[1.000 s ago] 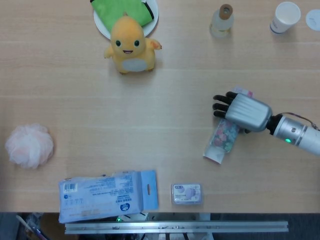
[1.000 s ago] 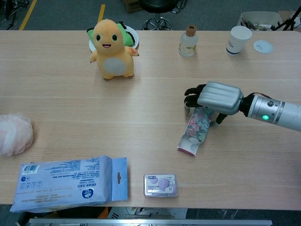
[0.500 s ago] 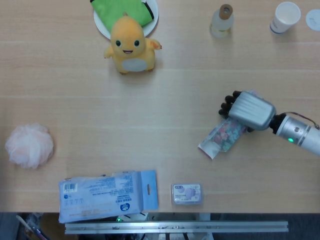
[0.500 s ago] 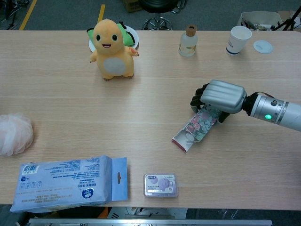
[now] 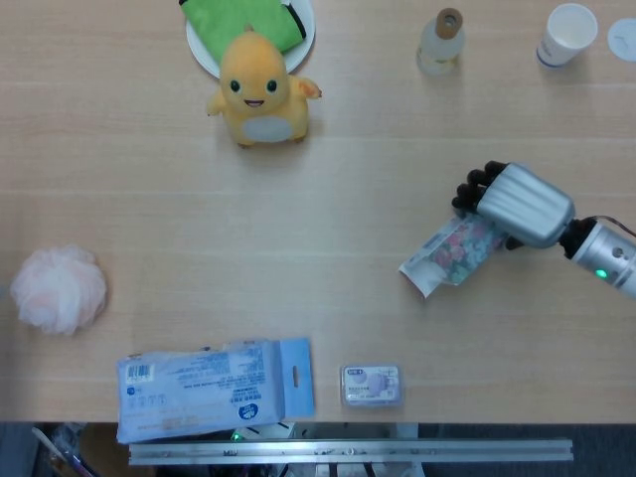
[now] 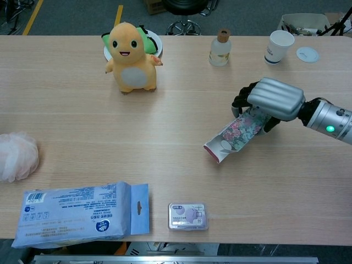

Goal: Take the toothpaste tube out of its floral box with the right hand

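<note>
Over the table (image 5: 348,219), the right hand (image 5: 519,204) gripping the floral box (image 5: 452,253) has lifted it, tilted rightward.

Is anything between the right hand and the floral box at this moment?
No. The right hand already grips the floral box at its far end; no toothpaste tube is visible yet.

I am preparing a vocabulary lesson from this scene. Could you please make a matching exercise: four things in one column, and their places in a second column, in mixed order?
Things:
1. floral box
2. paper cup
3. wipes pack
4. plush toy

Places:
A. near left table edge
B. in front of the white plate
C. held by the right hand
D. far right corner

Pairs: 1-C, 2-D, 3-A, 4-B
</note>
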Robot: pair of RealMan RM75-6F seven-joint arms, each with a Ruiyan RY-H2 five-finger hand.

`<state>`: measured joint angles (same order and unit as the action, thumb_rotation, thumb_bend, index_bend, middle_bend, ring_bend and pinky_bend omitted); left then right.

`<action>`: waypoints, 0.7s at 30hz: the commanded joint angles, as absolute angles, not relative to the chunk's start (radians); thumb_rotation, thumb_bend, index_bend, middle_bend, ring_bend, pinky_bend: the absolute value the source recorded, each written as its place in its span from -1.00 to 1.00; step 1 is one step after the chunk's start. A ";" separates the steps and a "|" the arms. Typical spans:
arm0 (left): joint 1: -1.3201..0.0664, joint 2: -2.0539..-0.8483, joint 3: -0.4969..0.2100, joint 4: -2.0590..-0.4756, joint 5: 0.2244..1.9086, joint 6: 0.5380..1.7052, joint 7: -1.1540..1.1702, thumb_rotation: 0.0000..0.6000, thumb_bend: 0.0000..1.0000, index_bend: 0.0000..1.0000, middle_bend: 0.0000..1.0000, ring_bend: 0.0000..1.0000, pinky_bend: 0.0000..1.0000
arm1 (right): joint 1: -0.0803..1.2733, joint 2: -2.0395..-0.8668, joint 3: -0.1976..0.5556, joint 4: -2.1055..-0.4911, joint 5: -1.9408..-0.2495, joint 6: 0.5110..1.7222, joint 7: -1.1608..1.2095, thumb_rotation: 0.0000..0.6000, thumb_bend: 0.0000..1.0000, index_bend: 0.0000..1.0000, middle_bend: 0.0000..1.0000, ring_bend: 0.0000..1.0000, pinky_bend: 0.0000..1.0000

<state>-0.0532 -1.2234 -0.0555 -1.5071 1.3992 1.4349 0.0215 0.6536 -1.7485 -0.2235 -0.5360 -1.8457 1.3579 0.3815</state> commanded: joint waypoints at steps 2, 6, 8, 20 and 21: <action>-0.070 -1.214 -0.061 -1.535 1.412 1.430 0.056 1.00 -1.00 -0.99 -1.00 -1.00 -0.56 | 0.623 -1.662 -0.204 -0.657 -1.824 1.399 0.306 1.00 -0.97 0.20 0.10 -0.20 0.20; -0.089 -1.212 -0.065 -1.557 1.420 1.419 0.085 1.00 -1.00 -0.99 -1.00 -1.00 -0.56 | 0.594 -1.576 -0.198 -0.789 -1.810 1.421 0.229 1.00 -0.97 0.20 0.10 -0.20 0.20; -0.098 -1.213 -0.066 -1.565 1.425 1.412 0.098 1.00 -1.00 -0.99 -1.00 -1.00 -0.56 | 0.578 -1.525 -0.196 -0.869 -1.804 1.430 0.179 1.00 -0.97 0.20 0.10 -0.20 0.20; -0.131 -1.226 -0.068 -1.581 1.434 1.390 0.125 1.00 -1.00 -0.99 -1.00 -1.00 -0.56 | 0.475 -1.271 -0.171 -1.267 -1.747 1.470 -0.059 1.00 -0.97 0.22 0.11 -0.19 0.20; -0.132 -1.227 -0.067 -1.580 1.434 1.390 0.125 1.00 -1.00 -0.99 -1.00 -1.00 -0.56 | 0.469 -1.257 -0.169 -1.286 -1.743 1.471 -0.073 1.00 -0.97 0.22 0.12 -0.18 0.20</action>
<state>-0.1316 -1.2267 -0.0668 -1.5801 1.4338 1.3904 0.1250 0.4962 -1.3000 -0.1790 -1.2376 -1.7608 1.4593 -0.0304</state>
